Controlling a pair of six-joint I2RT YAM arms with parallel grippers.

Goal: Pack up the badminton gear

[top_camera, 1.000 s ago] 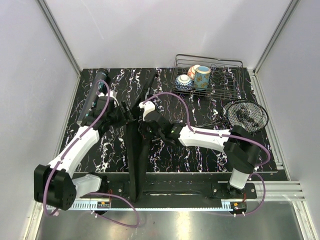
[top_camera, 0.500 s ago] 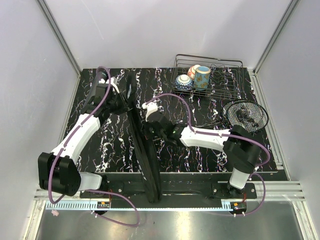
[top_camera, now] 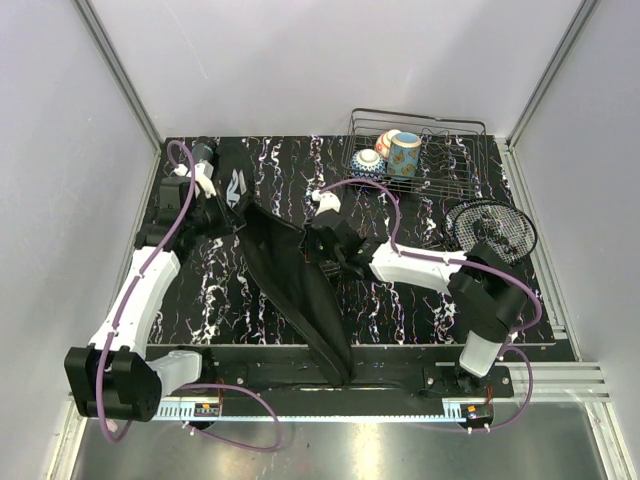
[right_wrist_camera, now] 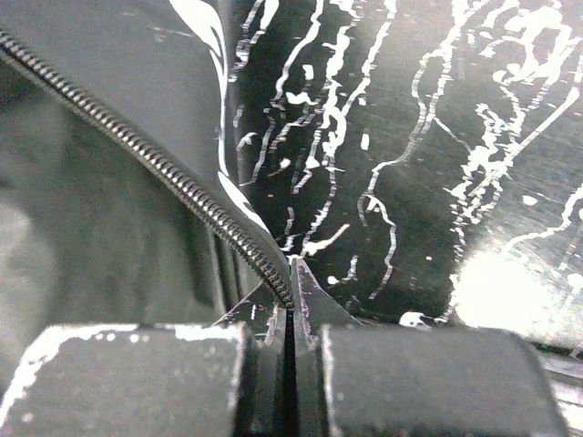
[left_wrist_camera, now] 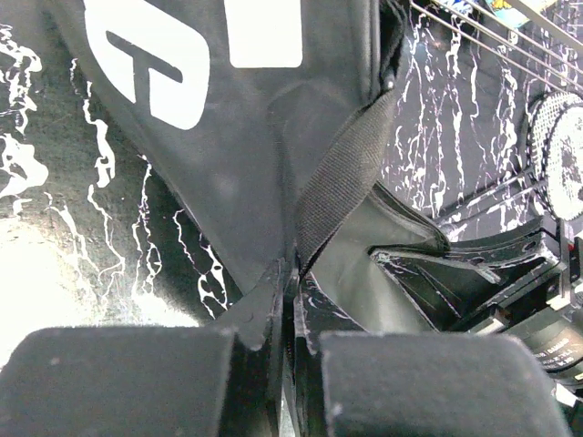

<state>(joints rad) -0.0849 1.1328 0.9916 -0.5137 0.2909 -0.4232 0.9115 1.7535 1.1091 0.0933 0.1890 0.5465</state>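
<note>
Diagonally, long black bag (top_camera: 292, 282), far-left to near-centre

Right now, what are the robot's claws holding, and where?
Both pinch the long black fabric bag: left gripper beside its woven strap, right gripper on its zipper edge.

bag (top_camera: 295, 280) — long, black, slack, running diagonally from far-left, where the white print (top_camera: 235, 185) faces up, to near-centre. It is unzipped where it's held, with lining visible. Zipper teeth (right_wrist_camera: 182, 196) run along the raised lip and a webbing strap (left_wrist_camera: 342, 182) crosses the panel. Fabric is pinched at two spots: left gripper (left_wrist_camera: 284, 300) at the strap's base, right gripper (right_wrist_camera: 290, 296) on the zipper edge.
racket (top_camera: 490, 230) lies flat at far right, outside the bag, with the shaft pointing left.
tube (top_camera: 203, 152) — only one end shows, in the far-left corner.
</note>
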